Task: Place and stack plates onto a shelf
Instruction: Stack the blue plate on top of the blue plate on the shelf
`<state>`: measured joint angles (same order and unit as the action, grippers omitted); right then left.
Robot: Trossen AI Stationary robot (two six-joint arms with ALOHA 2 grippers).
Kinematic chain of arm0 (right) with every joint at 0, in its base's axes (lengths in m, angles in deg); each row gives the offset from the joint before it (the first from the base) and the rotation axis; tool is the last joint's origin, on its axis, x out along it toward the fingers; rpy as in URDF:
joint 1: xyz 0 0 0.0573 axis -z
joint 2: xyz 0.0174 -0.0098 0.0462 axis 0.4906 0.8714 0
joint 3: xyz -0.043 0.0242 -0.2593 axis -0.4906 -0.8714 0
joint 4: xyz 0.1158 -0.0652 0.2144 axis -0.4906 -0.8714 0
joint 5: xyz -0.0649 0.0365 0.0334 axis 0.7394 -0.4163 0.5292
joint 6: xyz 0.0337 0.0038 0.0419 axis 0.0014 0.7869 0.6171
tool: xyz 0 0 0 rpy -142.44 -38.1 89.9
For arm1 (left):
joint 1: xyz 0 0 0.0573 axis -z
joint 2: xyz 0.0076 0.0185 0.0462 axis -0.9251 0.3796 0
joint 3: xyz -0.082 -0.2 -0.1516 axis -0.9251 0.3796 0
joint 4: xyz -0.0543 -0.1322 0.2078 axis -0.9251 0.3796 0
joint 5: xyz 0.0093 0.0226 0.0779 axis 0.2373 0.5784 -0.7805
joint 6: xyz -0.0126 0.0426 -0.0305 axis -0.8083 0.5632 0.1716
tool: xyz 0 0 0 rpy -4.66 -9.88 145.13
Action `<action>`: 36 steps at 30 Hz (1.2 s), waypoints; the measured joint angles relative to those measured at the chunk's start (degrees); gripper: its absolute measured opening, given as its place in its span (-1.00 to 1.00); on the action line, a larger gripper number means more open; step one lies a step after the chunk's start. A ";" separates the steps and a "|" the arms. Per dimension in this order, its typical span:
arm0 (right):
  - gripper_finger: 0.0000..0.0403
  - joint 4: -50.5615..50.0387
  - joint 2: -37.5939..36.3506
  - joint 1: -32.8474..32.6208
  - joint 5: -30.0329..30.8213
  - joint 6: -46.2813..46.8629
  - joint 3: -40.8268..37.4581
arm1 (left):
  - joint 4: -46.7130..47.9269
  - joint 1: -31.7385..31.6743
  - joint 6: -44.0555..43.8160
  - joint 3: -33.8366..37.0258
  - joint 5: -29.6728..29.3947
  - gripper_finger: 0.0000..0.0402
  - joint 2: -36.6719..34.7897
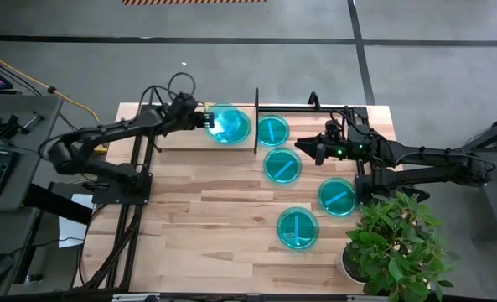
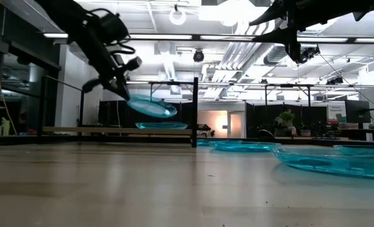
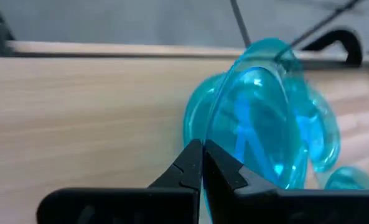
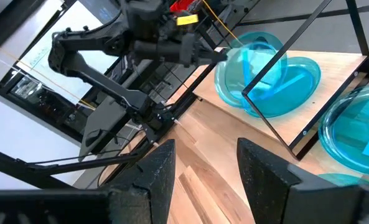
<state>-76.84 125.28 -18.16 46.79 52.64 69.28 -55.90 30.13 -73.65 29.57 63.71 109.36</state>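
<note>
My left gripper (image 1: 206, 120) is shut on a cyan plate (image 1: 229, 124) over the shelf's (image 1: 181, 134) left compartment, left of the black divider (image 1: 256, 117). Under it a second plate (image 2: 161, 125) lies flat on the shelf board. A third plate (image 1: 272, 130) rests on the table just right of the divider. Three more plates (image 1: 282, 165), (image 1: 337, 196), (image 1: 297, 227) lie flat on the table. My right gripper (image 1: 301, 147) is open and raised above the table beside the shelf's right part, touching nothing. My left gripper (image 3: 202, 158) pinches the held plate's rim (image 3: 216, 140) on the side toward the table's left, between its two fingers. The fingers come from the left, slanting downward. The plate (image 2: 152, 107) is lifted clear and tilted, just above the plate on the shelf.
A potted plant (image 1: 390, 243) stands at the table's near right corner, close to the two nearest plates. The divider (image 2: 195, 110) stands upright between the shelf's compartments. The table's near left part (image 1: 198, 235) is bare wood.
</note>
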 joint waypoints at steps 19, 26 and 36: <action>-0.22 0.01 0.00 0.00 0.00 0.01 0.00 | -2.16 0.84 1.95 -4.53 -1.39 -1.00 8.79; -0.22 0.00 0.00 0.00 0.00 0.15 0.00 | -2.95 1.78 1.96 -4.58 -2.93 -1.00 9.54; -0.22 0.01 0.00 0.00 0.00 0.01 0.00 | -2.78 2.13 1.96 -4.58 -3.66 -0.89 9.54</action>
<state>-76.83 125.28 -18.16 46.79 52.65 69.28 -58.68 32.26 -71.69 24.99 60.06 118.90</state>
